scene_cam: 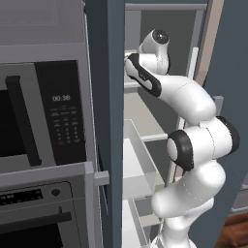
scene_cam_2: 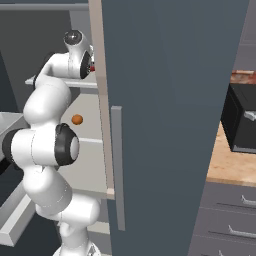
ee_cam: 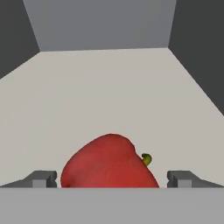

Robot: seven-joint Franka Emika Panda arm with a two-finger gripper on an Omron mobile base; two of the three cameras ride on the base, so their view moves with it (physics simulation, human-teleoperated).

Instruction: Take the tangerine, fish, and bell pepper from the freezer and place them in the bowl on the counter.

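bell pepper (ee_cam: 109,162) bottom is getting cut off in hand view; in right base view the arm is hiding nearly all of it.

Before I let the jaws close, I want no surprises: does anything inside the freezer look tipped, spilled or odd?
Nothing stands out. The bell pepper lies on its side on the pale shelf, stem pointing sideways, between the open jaws of the gripper. The tangerine sits alone on a lower shelf. No spills or damage.

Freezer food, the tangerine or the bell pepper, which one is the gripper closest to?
The bell pepper: red and lobed, it sits between the open gripper fingertips. The small orange tangerine lies on a lower shelf.
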